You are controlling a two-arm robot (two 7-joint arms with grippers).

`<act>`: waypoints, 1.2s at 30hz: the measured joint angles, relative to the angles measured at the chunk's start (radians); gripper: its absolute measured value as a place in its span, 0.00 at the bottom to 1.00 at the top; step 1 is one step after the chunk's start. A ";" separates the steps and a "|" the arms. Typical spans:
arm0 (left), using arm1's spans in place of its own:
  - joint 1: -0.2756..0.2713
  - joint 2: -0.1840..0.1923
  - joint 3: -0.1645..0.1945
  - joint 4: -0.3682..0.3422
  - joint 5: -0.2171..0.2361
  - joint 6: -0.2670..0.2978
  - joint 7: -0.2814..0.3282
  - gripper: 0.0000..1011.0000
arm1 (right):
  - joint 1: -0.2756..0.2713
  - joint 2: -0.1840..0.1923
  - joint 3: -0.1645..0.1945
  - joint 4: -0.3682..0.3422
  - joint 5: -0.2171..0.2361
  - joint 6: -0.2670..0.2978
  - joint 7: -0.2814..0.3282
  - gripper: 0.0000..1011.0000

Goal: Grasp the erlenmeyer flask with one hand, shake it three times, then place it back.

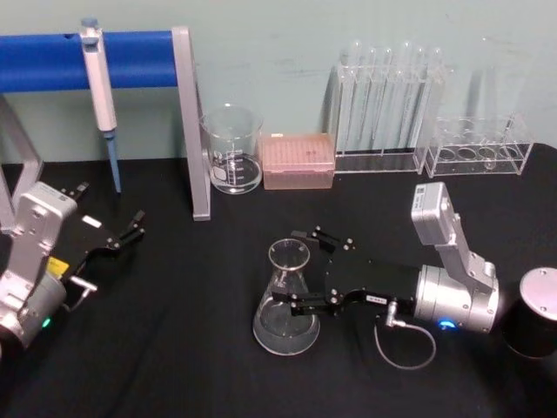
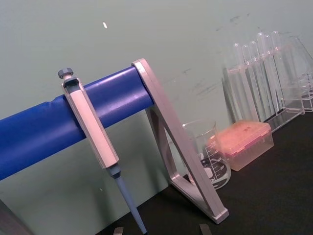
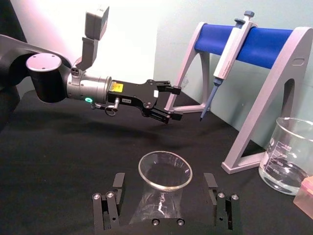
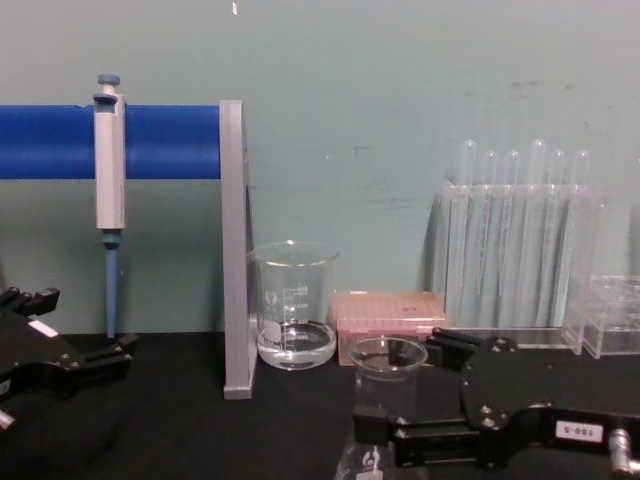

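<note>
The erlenmeyer flask [image 1: 283, 326] stands upright on the black table, a little in front of its middle. My right gripper [image 1: 289, 266] reaches in from the right, open, with one finger on each side of the flask's neck. In the right wrist view the flask's rim [image 3: 165, 169] sits between the fingers [image 3: 118, 182] with a gap on each side. In the chest view the flask [image 4: 388, 358] rises in front of the right gripper [image 4: 400, 385]. My left gripper [image 1: 126, 233] hovers open at the table's left, well clear of the flask, and also shows in the right wrist view [image 3: 171, 103].
Along the back stand a glass beaker [image 1: 232, 150] with some liquid, a pink tip box [image 1: 298, 161], a test tube rack [image 1: 383, 100] and a low clear rack [image 1: 479, 148]. A pipette [image 1: 98, 87] hangs on the blue-barred stand [image 1: 191, 122]. A dark cylinder [image 1: 535, 313] sits far right.
</note>
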 joint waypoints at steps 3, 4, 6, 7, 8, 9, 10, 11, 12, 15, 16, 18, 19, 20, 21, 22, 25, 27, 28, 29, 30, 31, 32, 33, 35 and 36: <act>0.000 0.000 0.000 0.000 0.000 0.000 0.000 0.99 | 0.004 -0.003 -0.003 0.007 0.003 -0.001 0.002 0.99; 0.000 0.000 0.000 0.000 0.000 0.000 0.000 0.99 | 0.006 -0.005 -0.005 0.009 0.004 -0.001 0.003 0.99; 0.000 0.000 0.000 0.000 0.000 0.000 0.000 0.99 | 0.008 -0.006 -0.006 0.012 0.005 -0.001 0.003 0.99; 0.000 0.000 0.000 0.000 0.000 0.000 0.000 0.99 | 0.009 -0.007 -0.007 0.014 0.006 -0.001 0.003 0.99; 0.000 0.000 0.000 0.000 0.000 0.000 0.000 0.99 | 0.009 -0.007 -0.007 0.014 0.006 -0.001 0.003 0.99; 0.000 0.000 0.000 0.000 0.000 0.000 0.000 0.99 | 0.009 -0.007 -0.008 0.015 0.006 0.000 0.003 0.99; 0.000 0.000 0.000 0.000 0.000 0.000 0.000 0.99 | 0.009 -0.007 -0.008 0.015 0.007 0.000 0.003 0.99; 0.000 0.000 0.000 0.000 0.000 0.000 0.000 0.99 | 0.010 -0.006 -0.009 0.017 0.007 0.001 0.003 0.99; 0.000 0.000 0.000 0.000 0.000 0.000 0.000 0.99 | 0.010 -0.006 -0.009 0.017 0.007 0.001 0.003 0.99; 0.000 0.000 0.000 0.000 0.000 0.000 0.000 0.99 | 0.012 -0.006 -0.011 0.019 0.009 0.003 0.003 0.99; 0.000 0.000 0.000 0.000 0.000 0.000 0.000 0.99 | 0.012 -0.006 -0.011 0.020 0.009 0.004 0.003 0.99; 0.000 0.000 0.000 0.000 0.000 0.000 0.000 0.99 | 0.014 -0.006 -0.011 0.021 0.009 0.005 0.001 0.99; 0.000 0.000 0.000 0.000 0.000 0.000 0.000 0.99 | 0.014 -0.006 -0.011 0.021 0.009 0.005 0.000 0.99; 0.000 0.000 0.000 0.000 0.000 0.000 0.000 0.99 | 0.014 -0.006 -0.011 0.022 0.008 0.005 -0.002 0.99; 0.000 0.000 0.000 0.000 0.000 0.000 0.000 0.99 | 0.014 -0.006 -0.011 0.022 0.006 0.004 -0.008 0.99; 0.000 0.000 0.000 0.000 0.000 0.000 0.000 0.99 | 0.014 -0.007 -0.011 0.022 0.003 0.002 -0.012 0.99; 0.000 0.000 0.000 0.000 0.000 0.000 0.000 0.99 | 0.014 -0.007 -0.011 0.022 0.002 0.002 -0.012 0.99; 0.000 0.000 0.000 0.000 0.000 0.000 0.000 0.99 | 0.014 -0.007 -0.011 0.022 0.002 0.002 -0.012 0.99; 0.000 0.000 0.000 0.000 0.000 0.000 0.000 0.99 | 0.014 -0.007 -0.011 0.022 0.002 0.002 -0.012 0.99; 0.000 0.000 0.000 0.000 0.000 0.000 0.000 0.99 | 0.014 -0.007 -0.011 0.022 0.002 0.002 -0.012 0.99; 0.000 0.000 0.000 0.000 0.000 0.000 0.000 0.99 | 0.014 -0.007 -0.011 0.022 0.002 0.002 -0.011 0.99; 0.000 0.000 0.000 0.000 0.000 0.000 0.000 0.99 | 0.014 -0.007 -0.011 0.022 0.002 0.002 -0.011 0.99; 0.000 0.000 0.000 0.000 0.000 0.000 0.000 0.99 | 0.014 -0.007 -0.011 0.022 0.002 0.002 -0.011 0.99; 0.000 0.000 0.000 0.000 0.000 0.000 0.000 0.99 | 0.014 -0.006 -0.011 0.022 0.002 0.003 -0.011 0.99; 0.000 0.000 0.000 0.000 0.000 0.000 0.000 0.99 | 0.014 -0.006 -0.011 0.022 0.002 0.003 -0.011 0.99; 0.000 0.000 0.000 0.000 0.000 0.000 0.000 0.99 | 0.014 -0.006 -0.011 0.022 0.002 0.003 -0.010 0.99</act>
